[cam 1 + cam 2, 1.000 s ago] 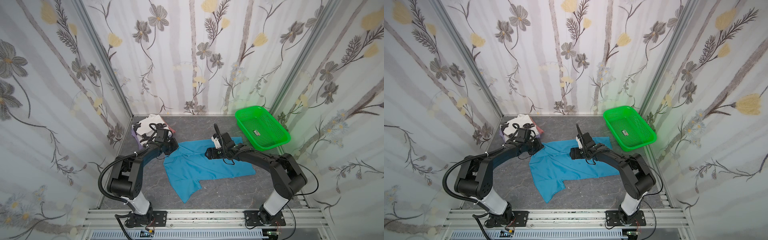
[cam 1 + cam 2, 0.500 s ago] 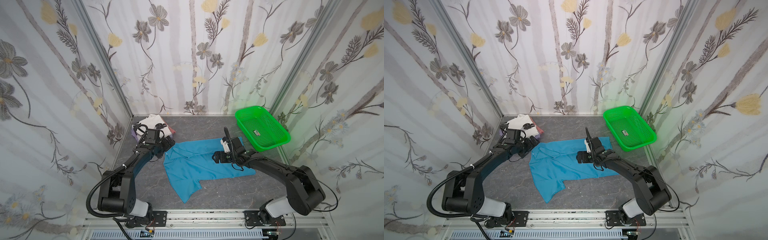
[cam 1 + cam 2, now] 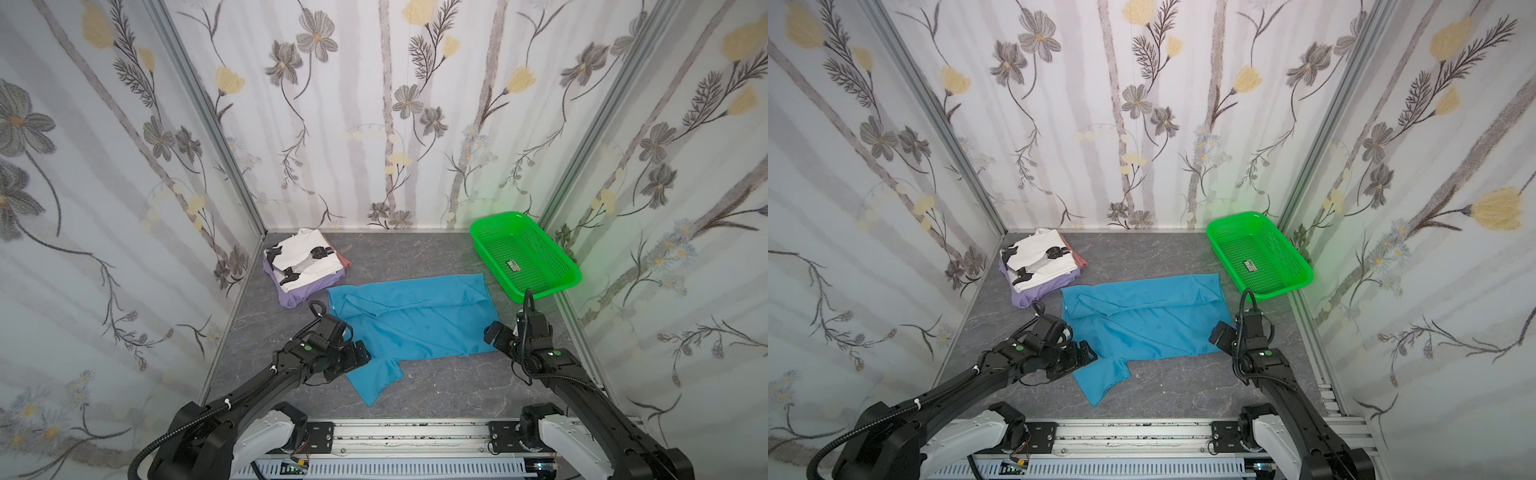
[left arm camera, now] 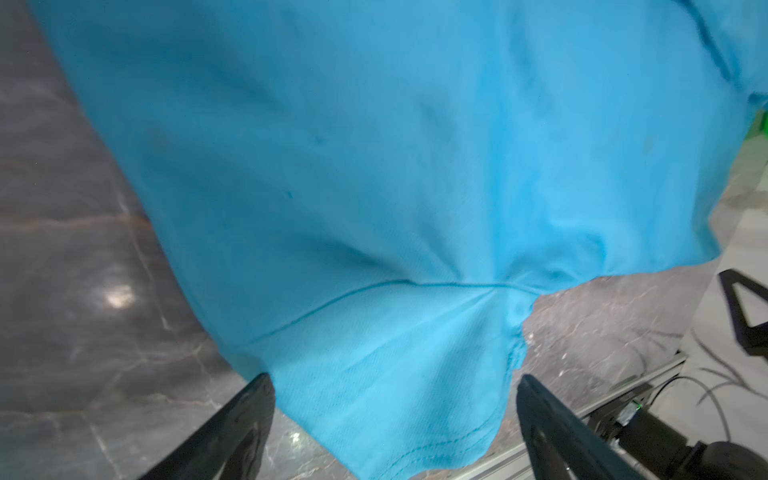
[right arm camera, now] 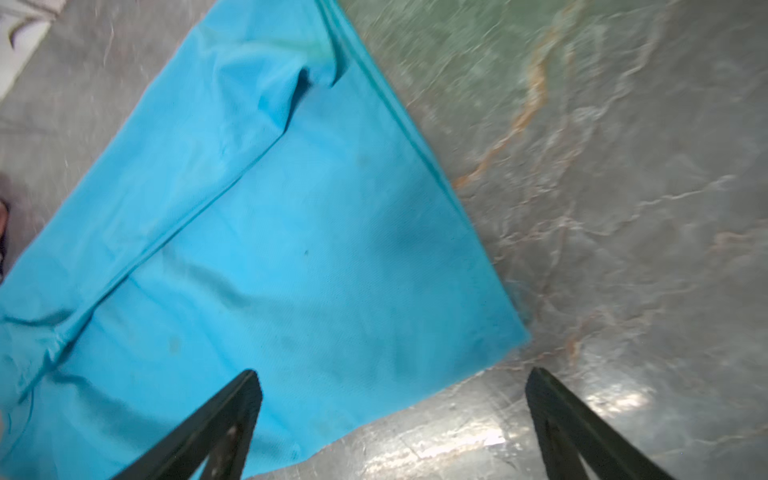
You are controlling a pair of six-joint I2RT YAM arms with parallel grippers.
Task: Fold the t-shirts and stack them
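Left hand [image 4: 394, 376] and right hand [image 5: 394, 371] gape at the blue t-shirt [image 3: 415, 320]; green basket [image 3: 548, 289] holds a label [image 3: 514, 265].

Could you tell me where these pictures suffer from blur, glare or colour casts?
Right wrist view: motion blur smears the table, with glare patches on it. Left wrist view: slightly soft, one glare spot on the table. Both top views: sharp; the green basket throws a green glow on the wall.
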